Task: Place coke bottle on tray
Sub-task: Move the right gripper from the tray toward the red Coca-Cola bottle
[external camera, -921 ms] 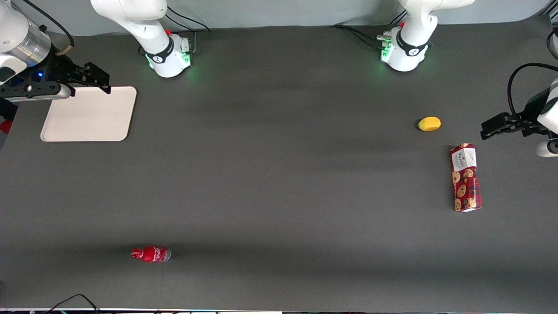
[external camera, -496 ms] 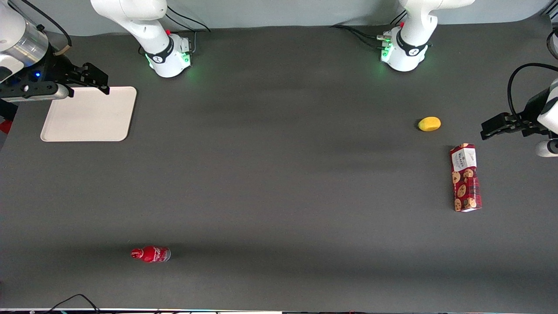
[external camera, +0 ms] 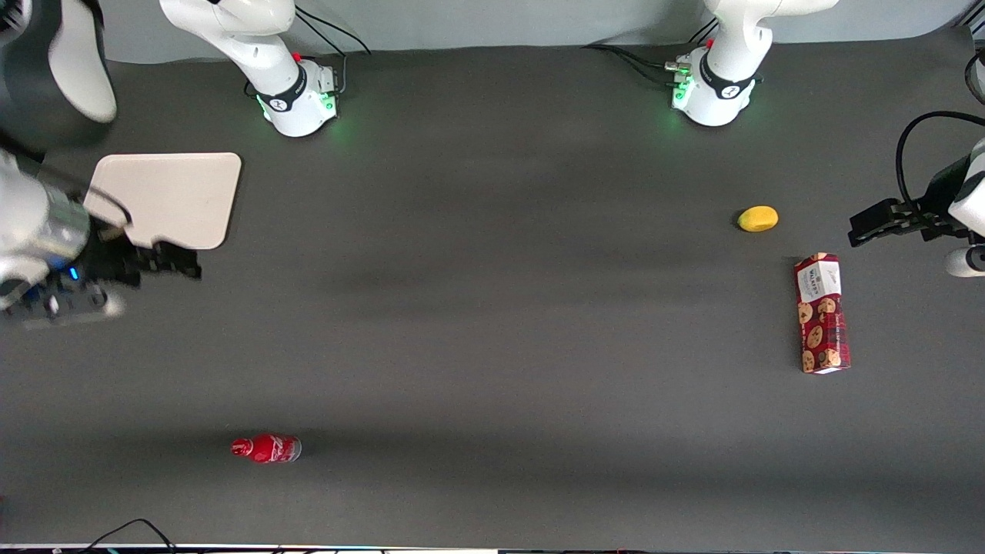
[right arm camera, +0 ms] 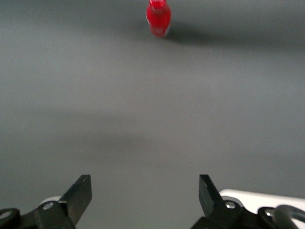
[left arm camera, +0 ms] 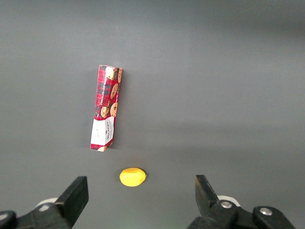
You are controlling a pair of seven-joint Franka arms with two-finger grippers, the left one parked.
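Gripper: our gripper (external camera: 181, 261) hangs above the bare table just at the tray's nearer edge; in the right wrist view its fingers (right arm camera: 81, 193) stand wide apart with nothing between them, so it is released and empty.

Coke bottle: the coke bottle (external camera: 266, 448) lies on its side on the table, well apart from our gripper and nearer the front camera than it is. In the right wrist view it (right arm camera: 158, 18) sits straight ahead of the spread fingers.

Tray: the tray (external camera: 185, 192) lies flat just beside our gripper, farther from the front camera, with nothing on it.

Handling: we judge the bottle light, stiff and smooth, and, being round and lying down, apt to roll if nudged.

Where to hold: we would close across the middle of the body, away from the narrow neck, with the fingers set square to its length.

Progress: not yet grasped; the approach comes first.
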